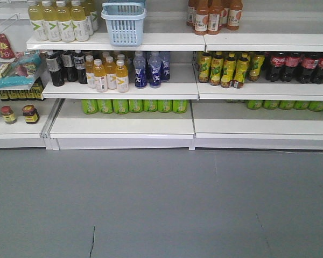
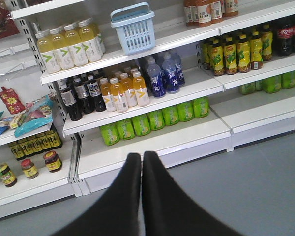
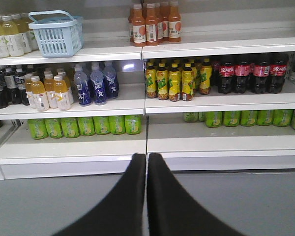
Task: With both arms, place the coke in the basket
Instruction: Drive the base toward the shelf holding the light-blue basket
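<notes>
Several coke bottles (image 1: pixel 300 66) with red labels stand at the right end of the middle shelf; they also show in the right wrist view (image 3: pixel 250 73) and at the left wrist view's top right (image 2: pixel 285 38). The light blue basket (image 1: pixel 123 22) stands on the top shelf, and shows in the left wrist view (image 2: pixel 133 30) and the right wrist view (image 3: pixel 56 33). My left gripper (image 2: pixel 141 156) is shut and empty, far back from the shelves over the grey floor. My right gripper (image 3: pixel 147 157) is shut and empty, also back from the shelves. Neither arm shows in the front view.
White shelving (image 1: pixel 124 124) holds yellow-green tea bottles (image 1: pixel 58 21), orange juice bottles (image 1: pixel 109 75), blue bottles (image 1: pixel 151 69), dark bottles with black-and-white labels (image 1: pixel 64 67), yellow bottles (image 1: pixel 226 69), orange bottles (image 1: pixel 214 15), green bottles (image 1: pixel 134 106) and jars (image 1: pixel 30 113). Grey floor (image 1: pixel 161 204) lies in front.
</notes>
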Controlling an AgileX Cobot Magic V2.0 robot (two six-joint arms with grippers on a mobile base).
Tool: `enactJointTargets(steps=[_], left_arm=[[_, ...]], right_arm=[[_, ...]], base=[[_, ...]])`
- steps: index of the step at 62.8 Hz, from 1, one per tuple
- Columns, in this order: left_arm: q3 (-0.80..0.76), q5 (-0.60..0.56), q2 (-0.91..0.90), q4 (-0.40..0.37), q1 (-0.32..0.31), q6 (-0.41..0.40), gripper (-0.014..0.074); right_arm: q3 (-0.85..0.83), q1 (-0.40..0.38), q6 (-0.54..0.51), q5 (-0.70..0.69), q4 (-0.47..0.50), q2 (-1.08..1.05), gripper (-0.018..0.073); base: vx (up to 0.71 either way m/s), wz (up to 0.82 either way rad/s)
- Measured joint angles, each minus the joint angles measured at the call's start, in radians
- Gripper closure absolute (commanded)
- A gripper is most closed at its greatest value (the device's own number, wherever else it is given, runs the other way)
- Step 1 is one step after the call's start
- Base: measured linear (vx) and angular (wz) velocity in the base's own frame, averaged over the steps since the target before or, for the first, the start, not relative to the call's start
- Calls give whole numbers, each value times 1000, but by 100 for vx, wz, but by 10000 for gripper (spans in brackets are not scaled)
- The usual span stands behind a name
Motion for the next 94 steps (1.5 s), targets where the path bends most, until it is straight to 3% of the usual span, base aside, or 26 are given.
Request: enactJointTargets(steps=[94], left_arm=[[0, 0, 0, 0, 0, 0, 603]], right_arm=[[0, 0, 0, 0, 0, 0, 564]], base=[[7, 3]])
